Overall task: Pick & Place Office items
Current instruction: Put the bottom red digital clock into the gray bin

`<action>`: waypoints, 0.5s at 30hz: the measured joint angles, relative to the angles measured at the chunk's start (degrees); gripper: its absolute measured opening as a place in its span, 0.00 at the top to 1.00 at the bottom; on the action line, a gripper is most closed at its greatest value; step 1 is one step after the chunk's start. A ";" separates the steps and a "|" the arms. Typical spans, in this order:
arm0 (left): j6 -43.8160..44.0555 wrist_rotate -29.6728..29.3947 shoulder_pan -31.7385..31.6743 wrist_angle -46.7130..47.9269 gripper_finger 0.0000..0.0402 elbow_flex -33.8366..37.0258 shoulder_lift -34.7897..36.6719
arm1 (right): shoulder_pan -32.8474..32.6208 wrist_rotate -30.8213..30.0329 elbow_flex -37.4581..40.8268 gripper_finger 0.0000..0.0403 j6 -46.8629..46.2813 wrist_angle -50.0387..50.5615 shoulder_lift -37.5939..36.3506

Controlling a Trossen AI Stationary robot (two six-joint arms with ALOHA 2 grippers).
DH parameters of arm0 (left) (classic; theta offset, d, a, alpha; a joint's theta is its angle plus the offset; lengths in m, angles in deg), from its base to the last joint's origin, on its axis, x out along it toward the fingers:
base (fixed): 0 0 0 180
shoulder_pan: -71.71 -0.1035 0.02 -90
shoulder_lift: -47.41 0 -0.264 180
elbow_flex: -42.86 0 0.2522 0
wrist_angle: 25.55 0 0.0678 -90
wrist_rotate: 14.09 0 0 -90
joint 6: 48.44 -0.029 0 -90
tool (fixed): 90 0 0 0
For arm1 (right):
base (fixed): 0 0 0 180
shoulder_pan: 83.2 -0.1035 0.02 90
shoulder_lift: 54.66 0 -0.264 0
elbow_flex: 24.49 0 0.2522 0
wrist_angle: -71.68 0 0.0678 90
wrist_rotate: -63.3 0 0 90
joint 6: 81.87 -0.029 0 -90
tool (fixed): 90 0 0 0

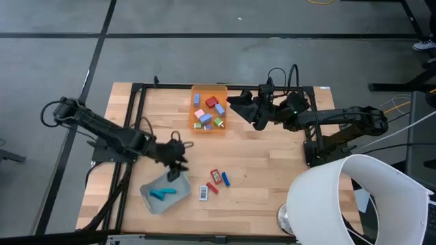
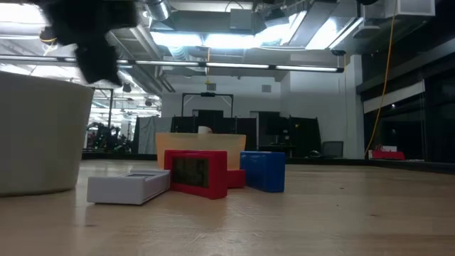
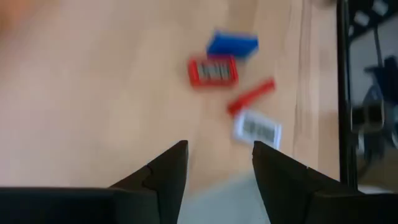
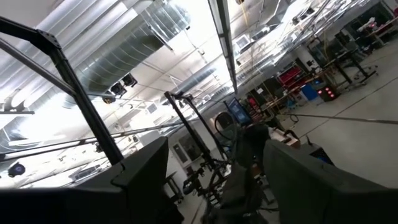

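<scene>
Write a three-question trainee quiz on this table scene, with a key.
1. True or false: the teal piece lies in the grey tray.
2. The loose pieces on the bare table, namely the white piece, red pieces and blue piece, lie where? A) inside the orange bin B) between the tray and the lamp shade C) under the right gripper
3. Fill in: the left gripper hangs over the tray's far edge with its fingers ____.

Key: 1 true; 2 B; 3 open.
</scene>
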 joint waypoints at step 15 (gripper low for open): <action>-19.03 5.43 -12.46 0.96 0.51 -12.55 -4.60 | 0.06 2.80 0.00 0.35 1.30 0.04 0.00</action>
